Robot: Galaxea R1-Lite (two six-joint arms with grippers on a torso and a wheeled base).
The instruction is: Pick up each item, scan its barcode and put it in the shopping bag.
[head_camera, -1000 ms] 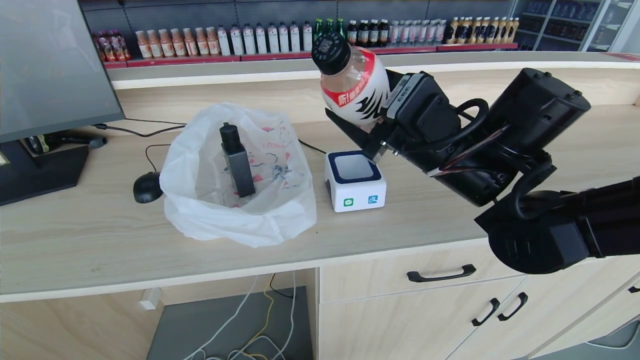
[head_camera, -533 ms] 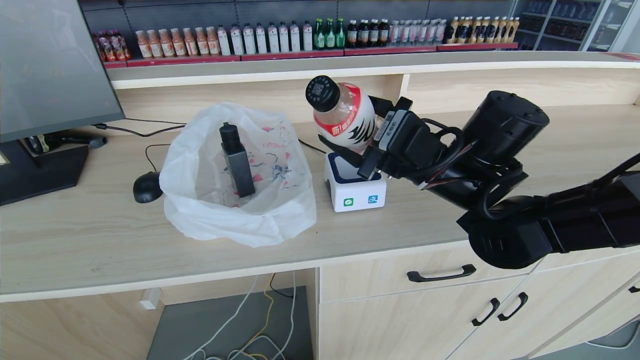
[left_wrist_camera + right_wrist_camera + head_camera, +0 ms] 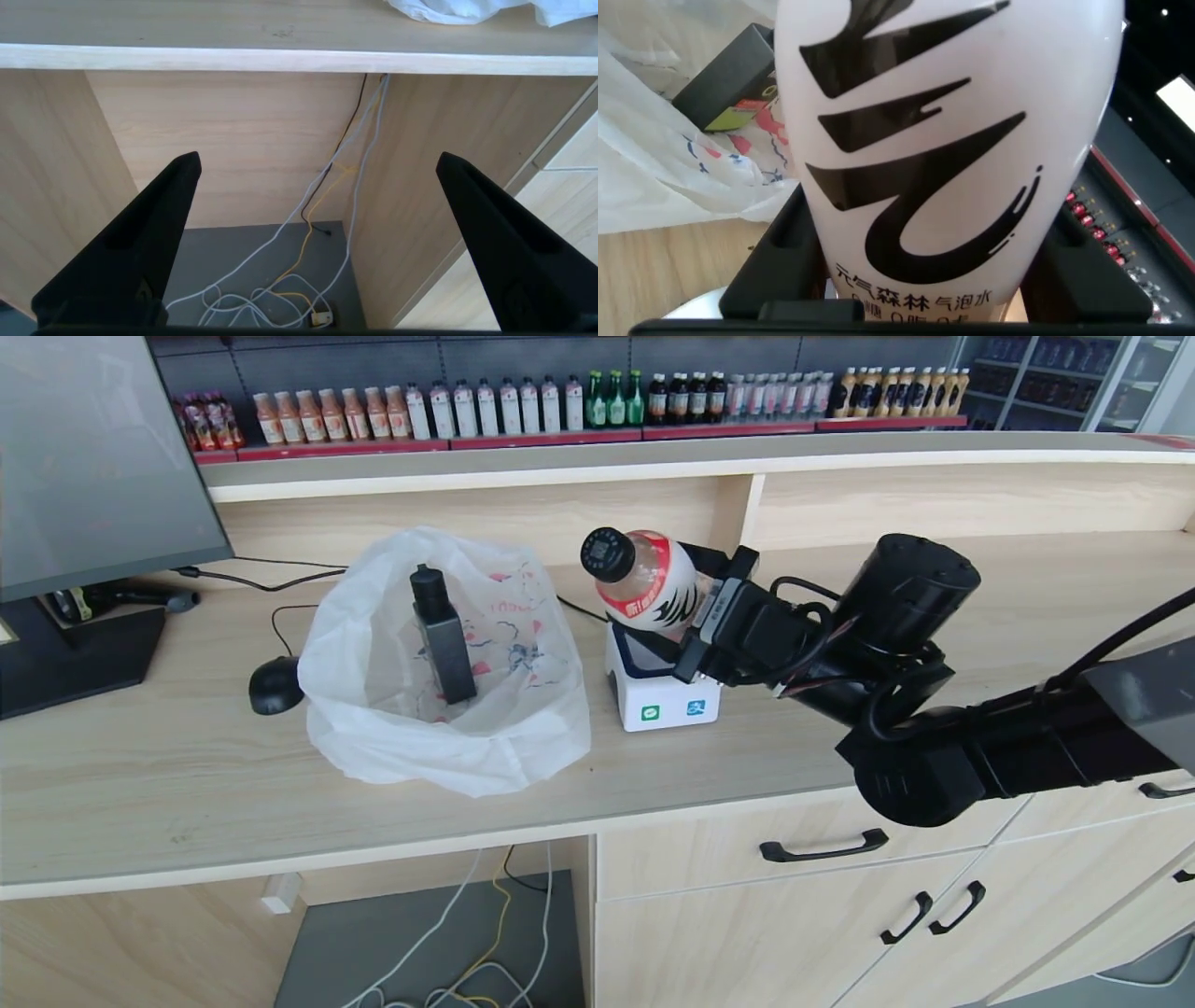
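Note:
My right gripper (image 3: 686,611) is shut on a clear bottle (image 3: 644,579) with a black cap and a red, white and black label, tilted with its cap toward the bag. It holds the bottle (image 3: 952,140) well above the white scanner box (image 3: 661,695) on the counter. To the scanner's left the white plastic shopping bag (image 3: 439,663) stands open, with a dark rectangular bottle (image 3: 441,635) upright inside. My left gripper (image 3: 318,243) is open and sits above the counter edge, facing the cable space under the counter.
A black mouse (image 3: 274,685) lies left of the bag, and a monitor (image 3: 93,457) with its stand fills the far left. A raised wooden ledge (image 3: 653,476) runs behind the counter, with drink shelves beyond. Drawers (image 3: 822,849) sit under the counter's front edge.
My right arm has lowered the bottle a little, still well above the scanner, and shifted slightly left. Bag and left gripper are unchanged.

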